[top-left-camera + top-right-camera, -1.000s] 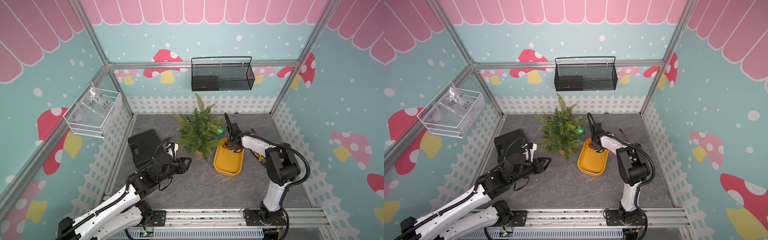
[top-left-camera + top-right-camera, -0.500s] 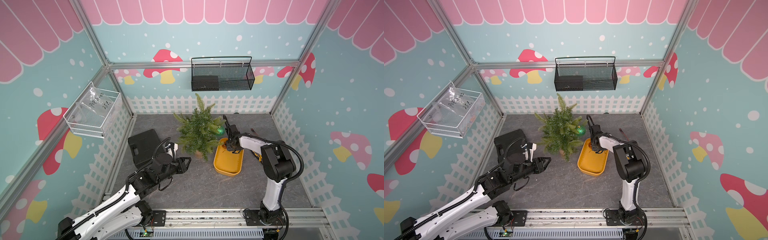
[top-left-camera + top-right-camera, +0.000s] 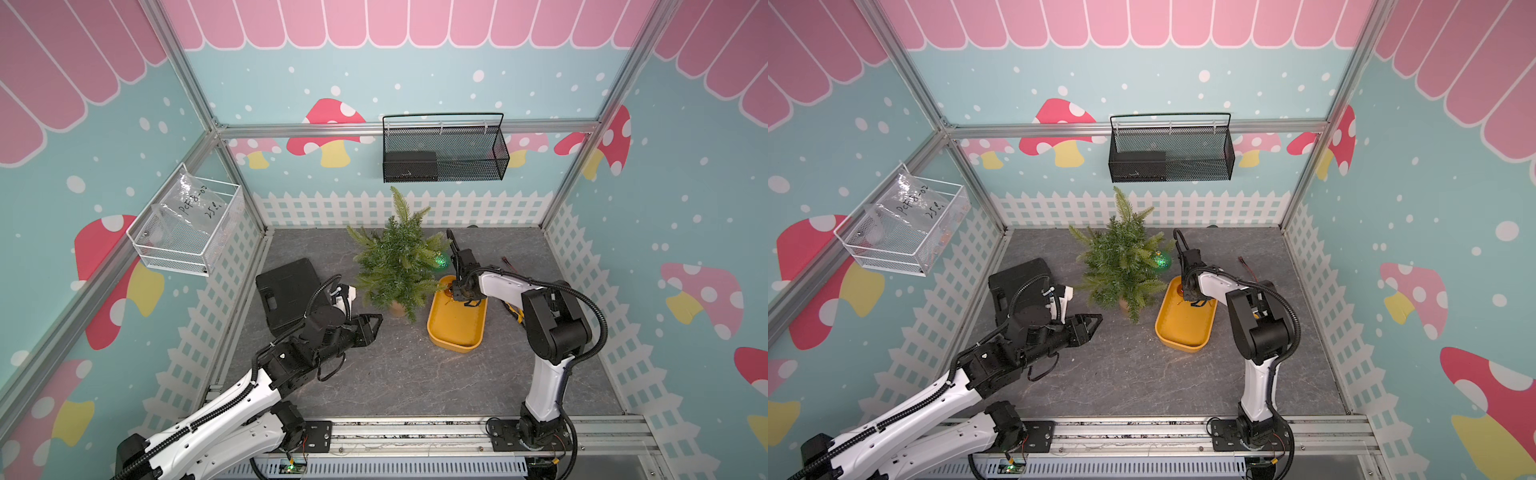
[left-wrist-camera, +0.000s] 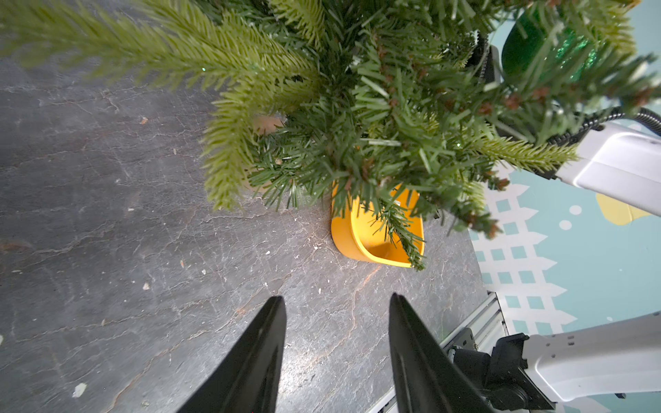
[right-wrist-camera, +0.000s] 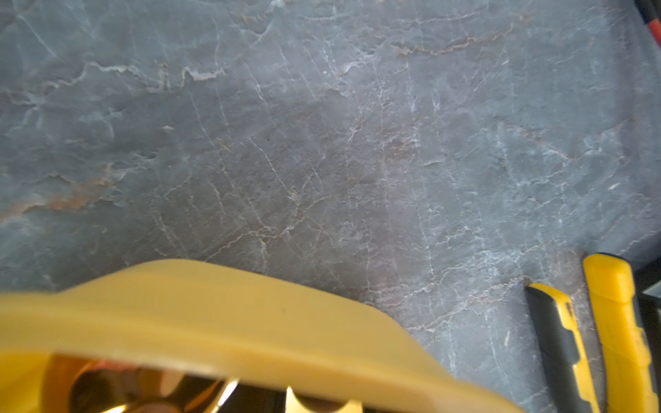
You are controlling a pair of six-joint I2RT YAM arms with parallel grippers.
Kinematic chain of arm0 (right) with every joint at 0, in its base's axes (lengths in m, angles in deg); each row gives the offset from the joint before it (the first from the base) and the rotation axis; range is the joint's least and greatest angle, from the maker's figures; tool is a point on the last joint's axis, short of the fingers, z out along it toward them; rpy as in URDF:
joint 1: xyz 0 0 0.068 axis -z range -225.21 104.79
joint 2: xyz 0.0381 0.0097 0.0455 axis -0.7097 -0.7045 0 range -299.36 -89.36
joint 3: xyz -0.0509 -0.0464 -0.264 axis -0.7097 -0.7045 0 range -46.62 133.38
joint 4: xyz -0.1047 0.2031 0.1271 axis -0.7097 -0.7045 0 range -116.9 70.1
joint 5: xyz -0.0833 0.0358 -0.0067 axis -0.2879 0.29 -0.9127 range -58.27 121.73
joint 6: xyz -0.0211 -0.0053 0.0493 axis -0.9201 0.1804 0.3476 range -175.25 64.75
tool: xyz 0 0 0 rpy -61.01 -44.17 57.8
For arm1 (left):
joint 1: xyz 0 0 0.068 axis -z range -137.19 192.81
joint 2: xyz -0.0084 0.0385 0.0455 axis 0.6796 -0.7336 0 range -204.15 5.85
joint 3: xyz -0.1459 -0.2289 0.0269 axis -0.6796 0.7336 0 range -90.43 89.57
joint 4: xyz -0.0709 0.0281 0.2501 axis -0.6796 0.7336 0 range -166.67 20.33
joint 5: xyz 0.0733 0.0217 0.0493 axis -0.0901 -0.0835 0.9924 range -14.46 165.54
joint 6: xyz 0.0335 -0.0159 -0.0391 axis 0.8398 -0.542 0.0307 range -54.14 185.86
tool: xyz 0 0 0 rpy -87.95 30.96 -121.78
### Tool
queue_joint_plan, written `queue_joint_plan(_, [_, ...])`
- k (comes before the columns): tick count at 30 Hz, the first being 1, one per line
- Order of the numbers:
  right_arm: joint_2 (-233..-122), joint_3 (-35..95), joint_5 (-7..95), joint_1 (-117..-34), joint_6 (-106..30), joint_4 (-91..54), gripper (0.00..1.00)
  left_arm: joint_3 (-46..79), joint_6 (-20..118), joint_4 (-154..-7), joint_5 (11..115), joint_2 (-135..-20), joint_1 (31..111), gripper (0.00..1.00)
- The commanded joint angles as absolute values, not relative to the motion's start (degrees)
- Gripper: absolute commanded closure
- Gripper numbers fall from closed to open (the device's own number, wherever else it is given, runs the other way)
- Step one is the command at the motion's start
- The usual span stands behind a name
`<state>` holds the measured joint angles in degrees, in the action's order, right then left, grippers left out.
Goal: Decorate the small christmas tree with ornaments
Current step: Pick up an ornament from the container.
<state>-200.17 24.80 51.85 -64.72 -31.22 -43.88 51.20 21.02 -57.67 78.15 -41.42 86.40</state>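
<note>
The bag (image 3: 189, 208) read "PCF8-02"; bushy tree (image 3: 399, 266) bore a glittery green ball (image 3: 440, 261); my left gripper (image 4: 334, 297) gaped empty, right gripper (image 3: 456, 296) closed

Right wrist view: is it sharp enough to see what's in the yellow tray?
Right wrist view: no, the rim of the yellow tray is out of focus, and inside it only bright gold glints show, no clear shape; the table beyond is sharper. Left wrist view: the small christmas tree is fairly crisp, but its branches cover much of the tray. Both top views: evenly lit.
</note>
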Motion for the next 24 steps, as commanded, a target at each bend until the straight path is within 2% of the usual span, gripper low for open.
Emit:
queue_joint_plan(1, [-197.4, 23.5, 50.2, -64.5, -31.9, -44.5, 0.73, 51.2, 19.8, -58.2, 79.1, -41.1, 86.6, 0.51])
queue_joint_plan(16, [-169.5, 16.5, 61.6, -64.4, -29.9, -42.4, 0.73, 42.7, 23.6, -57.7, 77.6, -41.8, 86.6, 0.5])
queue_joint_plan(24, [-158.1, 21.8, 69.3, -64.4, -29.0, -43.5, 0.73, 34.8, 26.6, -57.8, 74.9, -44.4, 86.6, 0.5])
